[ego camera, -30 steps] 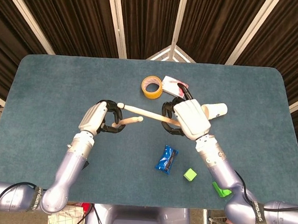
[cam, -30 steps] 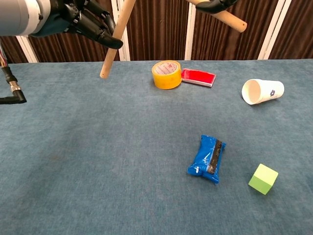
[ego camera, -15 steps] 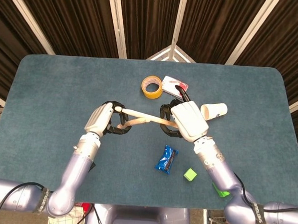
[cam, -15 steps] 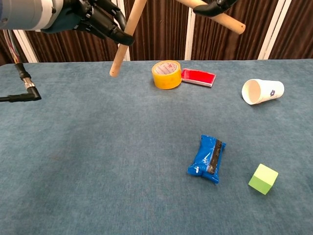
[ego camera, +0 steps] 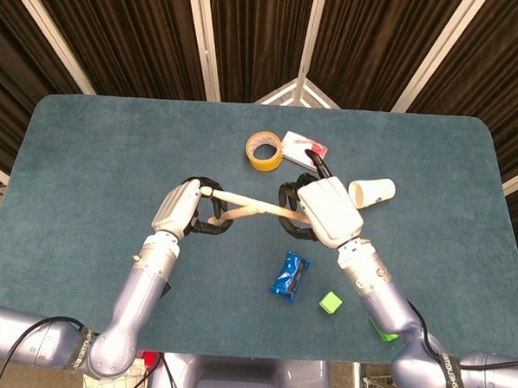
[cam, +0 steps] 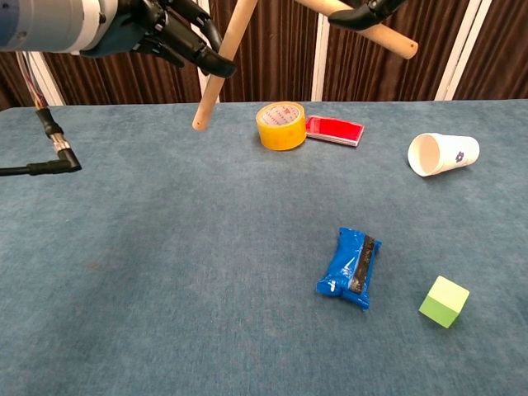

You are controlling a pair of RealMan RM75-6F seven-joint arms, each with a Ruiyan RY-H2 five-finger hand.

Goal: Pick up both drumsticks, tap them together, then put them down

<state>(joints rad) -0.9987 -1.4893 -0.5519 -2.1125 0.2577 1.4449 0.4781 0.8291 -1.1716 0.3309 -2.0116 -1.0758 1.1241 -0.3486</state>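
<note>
Both wooden drumsticks are held up above the blue table (ego camera: 95,168). My left hand (ego camera: 182,209) grips one drumstick (ego camera: 251,210), which points right; in the chest view this hand (cam: 161,33) holds the stick (cam: 216,74) slanting down, butt end lowest. My right hand (ego camera: 328,208) grips the other drumstick (ego camera: 224,196), whose tip reaches left over my left hand. The two sticks cross between the hands in the head view. The chest view shows the right hand's fingers (cam: 363,10) and its stick's butt (cam: 389,38) at the top edge.
A yellow tape roll (ego camera: 265,151) and a red packet (ego camera: 303,148) lie behind the hands. A paper cup (ego camera: 372,192) lies on its side at the right. A blue packet (ego camera: 289,276), a green cube (ego camera: 330,302) and a green object (ego camera: 384,329) lie nearer the front edge.
My left hand has moved right towards the right hand with its stick. The sticks, apart a second ago, now cross. The right hand has barely shifted.
</note>
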